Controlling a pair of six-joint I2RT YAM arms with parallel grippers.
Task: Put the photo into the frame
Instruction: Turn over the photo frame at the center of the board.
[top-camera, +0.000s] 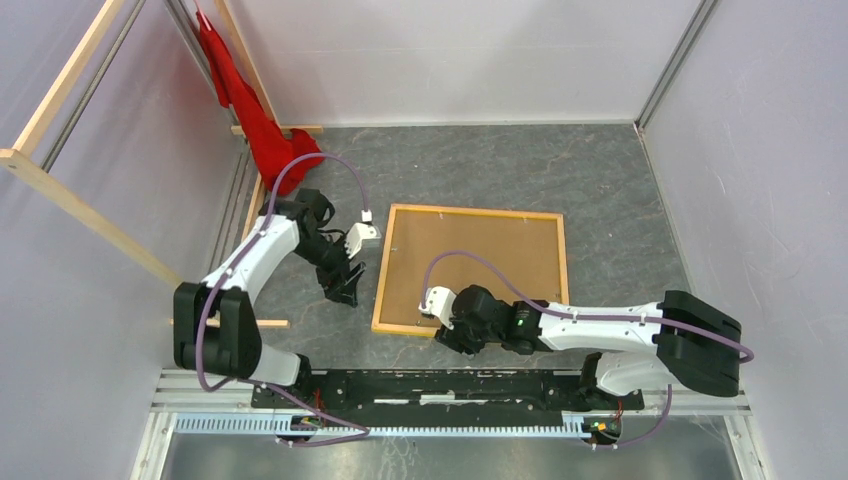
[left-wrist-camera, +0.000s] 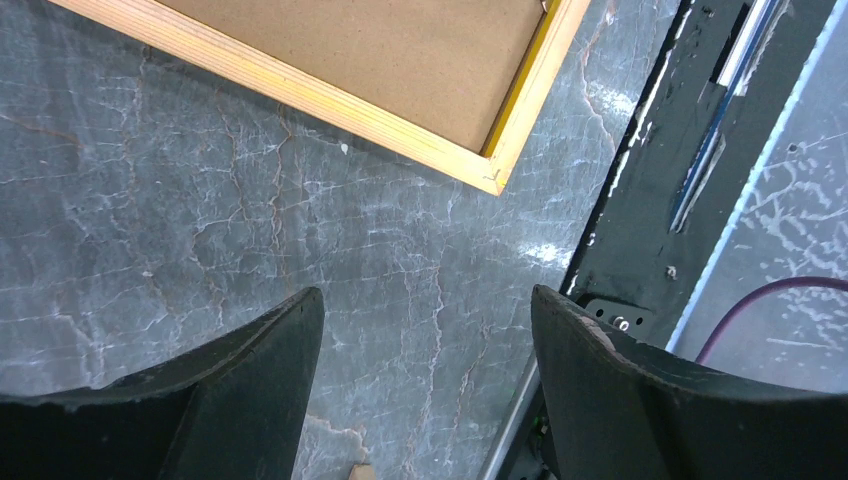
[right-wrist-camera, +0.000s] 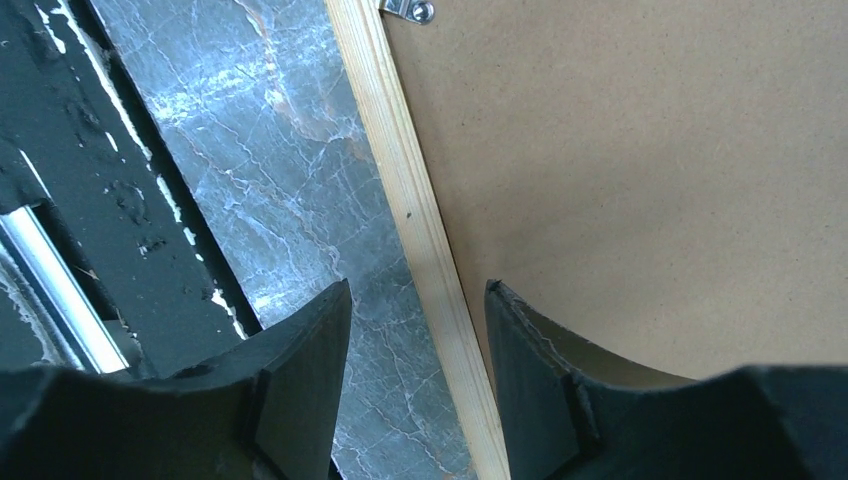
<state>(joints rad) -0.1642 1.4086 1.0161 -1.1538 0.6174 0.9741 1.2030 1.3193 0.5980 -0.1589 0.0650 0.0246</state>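
The frame lies face down on the grey table, its light wood back up and a thin yellow lip showing inside. The brown backing board fills it. The photo is hidden. My left gripper is open and empty over bare table just left of the frame; its view shows the frame's corner. My right gripper is open at the frame's near edge. In its view the jaws straddle the wood border, one finger over the table and one over the board.
A red cloth hangs at the back left corner. Wooden slats lean at the left wall. The black base rail runs along the near edge. A metal tab sits on the frame's border.
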